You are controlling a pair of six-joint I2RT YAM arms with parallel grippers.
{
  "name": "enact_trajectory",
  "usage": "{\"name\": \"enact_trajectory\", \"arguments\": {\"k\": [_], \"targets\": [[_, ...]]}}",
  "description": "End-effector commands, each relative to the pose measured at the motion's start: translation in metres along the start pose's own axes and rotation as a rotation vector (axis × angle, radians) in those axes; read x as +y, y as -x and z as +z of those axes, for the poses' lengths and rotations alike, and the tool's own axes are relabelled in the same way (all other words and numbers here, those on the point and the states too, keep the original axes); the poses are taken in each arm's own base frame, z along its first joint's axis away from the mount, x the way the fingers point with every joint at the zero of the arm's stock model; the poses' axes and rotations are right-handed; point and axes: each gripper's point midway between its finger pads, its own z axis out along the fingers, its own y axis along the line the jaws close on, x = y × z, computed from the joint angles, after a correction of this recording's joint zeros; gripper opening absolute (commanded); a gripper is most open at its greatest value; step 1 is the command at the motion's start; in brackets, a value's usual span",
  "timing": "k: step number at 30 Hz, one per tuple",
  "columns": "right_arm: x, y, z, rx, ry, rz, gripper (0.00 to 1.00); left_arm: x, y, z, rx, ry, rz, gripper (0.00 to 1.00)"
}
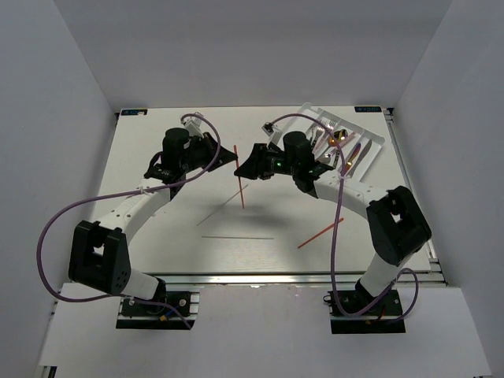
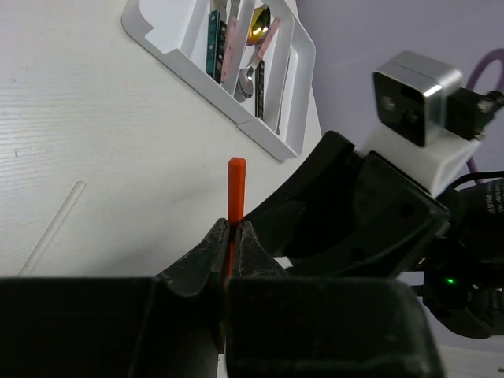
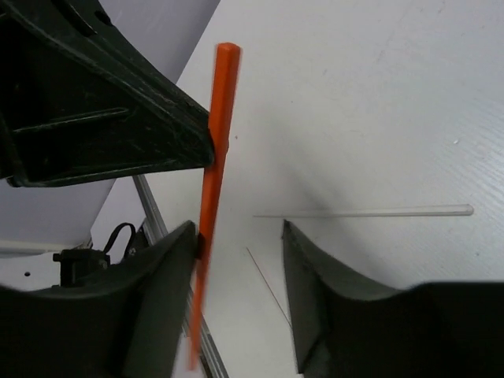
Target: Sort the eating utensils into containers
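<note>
My left gripper (image 1: 231, 155) is shut on a red chopstick (image 1: 240, 189) and holds it above the table middle, tilted. In the left wrist view the chopstick (image 2: 235, 185) sticks up from the closed jaws (image 2: 234, 236). My right gripper (image 1: 241, 167) is open right beside it. In the right wrist view the chopstick (image 3: 216, 173) runs along the inner face of one finger, inside the open jaws (image 3: 238, 236). The white tray (image 1: 370, 134) at the far right holds several utensils (image 1: 339, 140), also shown in the left wrist view (image 2: 252, 47).
A second red chopstick (image 1: 320, 233) lies on the table at front right. A pale chopstick (image 1: 223, 207) and a thin stick (image 1: 236, 237) lie in the middle front. The pale one shows in both wrist views (image 2: 51, 232) (image 3: 362, 211). The tray's near wall (image 2: 197, 83) is not close.
</note>
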Motion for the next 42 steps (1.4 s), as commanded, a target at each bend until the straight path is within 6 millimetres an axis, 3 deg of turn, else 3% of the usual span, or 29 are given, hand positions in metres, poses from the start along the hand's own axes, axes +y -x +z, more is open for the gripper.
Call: {"name": "enact_trajectory", "arguments": {"k": [1,2,4,6,7,8,10,11,12,13,15,16,17,19,20,21,22,23,24,25,26,27,32,40,41,42], "targets": [[0.015,0.009,0.008,-0.013,0.057,-0.002,0.48,-0.031,0.006,-0.010,-0.033,-0.112,0.018,0.00],[0.018,0.010,0.009,-0.012,0.072,0.003,0.39,-0.031,0.006,-0.010,-0.034,-0.113,0.017,0.00],[0.021,0.009,0.012,-0.006,0.097,0.028,0.32,-0.029,0.006,-0.009,-0.036,-0.109,0.016,0.00],[0.024,0.012,0.015,-0.012,0.119,0.035,0.17,-0.026,0.006,-0.007,-0.039,-0.101,0.017,0.00],[0.024,0.012,0.016,-0.014,0.121,0.052,0.09,-0.025,0.007,-0.007,-0.042,-0.094,0.017,0.09],[0.022,0.014,0.017,-0.022,0.115,0.057,0.00,-0.024,0.008,-0.006,-0.046,-0.083,0.018,0.25],[0.006,0.019,0.018,-0.057,0.040,0.098,0.00,-0.009,0.020,-0.009,-0.080,0.045,0.029,0.61],[-0.010,0.020,0.015,-0.065,-0.014,0.136,0.00,0.000,0.026,-0.012,-0.095,0.119,0.043,0.98],[-0.027,0.026,0.014,-0.095,-0.073,0.167,0.00,0.035,0.031,-0.025,-0.123,0.325,0.071,0.98],[-0.050,0.032,0.007,-0.114,-0.142,0.234,0.00,0.032,0.054,-0.038,-0.192,0.399,0.104,0.98],[-0.089,0.050,0.000,-0.185,-0.268,0.289,0.00,0.055,0.065,-0.071,-0.238,0.607,0.149,0.98],[-0.104,0.060,-0.003,-0.213,-0.314,0.304,0.00,0.061,0.079,-0.089,-0.309,0.695,0.179,0.98],[-0.139,0.066,-0.008,-0.229,-0.399,0.331,0.00,0.053,0.087,-0.105,-0.346,0.707,0.207,0.98],[-0.174,0.105,-0.021,-0.297,-0.517,0.346,0.00,0.054,0.087,-0.122,-0.339,0.743,0.289,0.98],[-0.189,0.113,-0.023,-0.309,-0.556,0.356,0.00,0.050,0.088,-0.134,-0.355,0.743,0.314,0.98],[-0.218,0.106,-0.022,-0.289,-0.623,0.387,0.00,0.061,0.079,-0.138,-0.330,0.773,0.346,0.98],[-0.223,0.144,-0.029,-0.353,-0.625,0.377,0.00,0.068,0.075,-0.143,-0.335,0.797,0.353,0.98],[-0.235,0.150,-0.030,-0.355,-0.653,0.390,0.00,0.073,0.079,-0.161,-0.395,0.851,0.358,0.98],[-0.266,0.144,-0.026,-0.346,-0.710,0.415,0.00,0.092,0.067,-0.164,-0.397,0.896,0.355,0.98],[-0.267,0.174,-0.033,-0.389,-0.721,0.404,0.00,0.099,0.064,-0.170,-0.416,0.921,0.352,0.98],[-0.298,0.164,-0.029,-0.377,-0.790,0.430,0.00,0.101,0.063,-0.181,-0.457,0.940,0.350,0.98],[-0.308,0.168,-0.030,-0.387,-0.812,0.440,0.00,0.112,0.055,-0.181,-0.448,0.952,0.351,0.98],[-0.341,0.190,-0.034,-0.476,-0.819,0.469,0.00,0.111,0.053,-0.179,-0.426,0.947,0.374,0.98],[-0.347,0.188,-0.034,-0.501,-0.805,0.476,0.00,0.116,0.046,-0.170,-0.360,0.939,0.394,0.98],[-0.346,0.187,-0.033,-0.504,-0.802,0.473,0.10,0.116,0.046,-0.170,-0.361,0.935,0.393,0.98],[-0.348,0.184,-0.034,-0.500,-0.808,0.477,0.30,0.116,0.045,-0.169,-0.355,0.930,0.395,0.98]]}}
